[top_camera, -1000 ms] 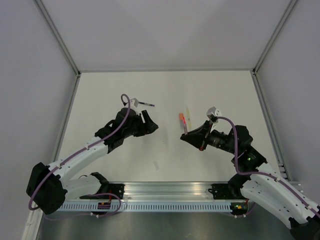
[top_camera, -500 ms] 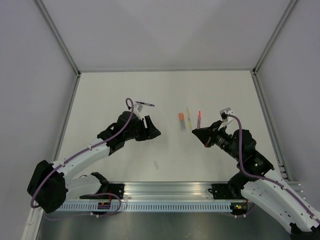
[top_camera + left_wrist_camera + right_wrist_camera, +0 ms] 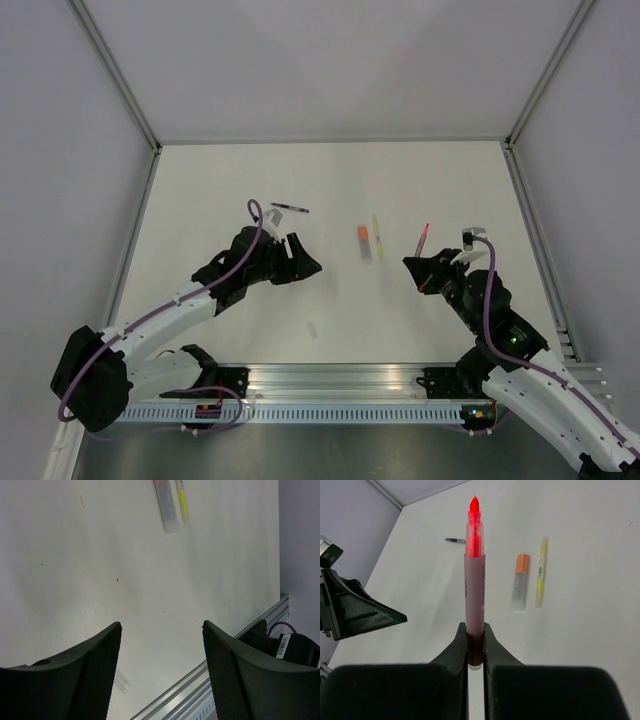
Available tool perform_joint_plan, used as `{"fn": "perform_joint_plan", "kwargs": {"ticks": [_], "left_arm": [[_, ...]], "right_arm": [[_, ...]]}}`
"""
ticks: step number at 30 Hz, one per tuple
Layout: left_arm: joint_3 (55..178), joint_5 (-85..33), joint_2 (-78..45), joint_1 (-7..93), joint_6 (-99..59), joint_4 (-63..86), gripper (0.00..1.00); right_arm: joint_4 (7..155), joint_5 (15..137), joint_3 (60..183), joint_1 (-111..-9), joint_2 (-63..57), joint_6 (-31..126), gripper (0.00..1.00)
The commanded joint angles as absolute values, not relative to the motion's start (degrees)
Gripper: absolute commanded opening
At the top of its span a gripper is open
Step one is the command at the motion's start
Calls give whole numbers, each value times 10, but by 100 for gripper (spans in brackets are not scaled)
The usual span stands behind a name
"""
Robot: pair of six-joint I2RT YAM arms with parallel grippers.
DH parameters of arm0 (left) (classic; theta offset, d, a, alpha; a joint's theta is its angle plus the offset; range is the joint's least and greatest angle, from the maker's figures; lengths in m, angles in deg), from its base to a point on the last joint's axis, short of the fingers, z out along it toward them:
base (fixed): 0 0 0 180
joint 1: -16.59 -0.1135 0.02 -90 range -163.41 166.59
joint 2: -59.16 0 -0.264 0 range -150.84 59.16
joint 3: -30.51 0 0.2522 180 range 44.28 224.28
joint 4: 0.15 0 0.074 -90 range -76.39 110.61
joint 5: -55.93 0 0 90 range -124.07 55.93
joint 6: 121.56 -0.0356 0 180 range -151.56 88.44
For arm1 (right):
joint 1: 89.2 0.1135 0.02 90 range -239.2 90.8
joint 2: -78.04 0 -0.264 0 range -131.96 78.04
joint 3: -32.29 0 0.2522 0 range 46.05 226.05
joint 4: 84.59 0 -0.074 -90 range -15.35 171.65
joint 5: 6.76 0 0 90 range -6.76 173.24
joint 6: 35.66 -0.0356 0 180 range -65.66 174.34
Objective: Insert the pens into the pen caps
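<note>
White table [image 3: 330, 180], right gripper [image 3: 475, 631] clamped on red-pink pen [image 3: 474, 585], left gripper [image 3: 162, 630] spread wide and empty, pale yellow pen [image 3: 540, 572] beside pen cap [image 3: 521, 582]

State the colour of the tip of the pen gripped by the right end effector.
Bright red-pink; the pen shows best in the right wrist view.

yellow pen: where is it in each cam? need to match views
Top external: the yellow pen lies mid-table between the arms, just right of the orange-tipped cap.
Left wrist: yellow pen at the top edge, right of centre, beside the cap.
Right wrist: yellow pen right of the gripped red pen, cap between them.
Shared landmark: the cap lying alongside it.
</note>
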State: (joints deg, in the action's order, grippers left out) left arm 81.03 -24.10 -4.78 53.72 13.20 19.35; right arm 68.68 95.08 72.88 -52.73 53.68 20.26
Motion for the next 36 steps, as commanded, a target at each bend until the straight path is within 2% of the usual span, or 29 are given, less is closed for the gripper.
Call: {"fn": "perform_joint_plan", "kwargs": {"ticks": [1,6,10,14,19,20,21,22,25,28,31,33,36], "left_arm": [[806,-317,-15,536,168,202,71],[816,-478,26,530,222,297,72],[827,-540,30,513,242,331,72],[844,-564,16,479,324,393,72],[903,-584,-59,423,504,593,73],[919,-583,-73,410,526,617,75],[947,-580,-84,395,538,642,83],[957,-577,-100,367,547,669,85],[951,-563,-85,318,581,653,87],[910,-554,-71,271,610,604,84],[913,-522,-89,208,548,569,82],[958,-542,-134,185,508,568,78],[1010,-543,-190,184,331,516,77]], "right_arm": [[695,940,722,-527,540,166,0],[685,925,734,-527,545,168,0],[679,911,737,-527,560,173,0],[673,907,738,-527,570,176,0],[684,869,736,-527,564,166,0],[687,860,735,-527,563,163,0],[691,852,734,-527,562,159,0],[696,845,732,-527,562,155,0],[704,834,724,-527,565,152,0],[695,845,730,-527,572,161,0],[688,873,734,-527,582,172,0],[683,884,736,-527,587,175,0],[686,883,734,-527,593,178,0]]}}
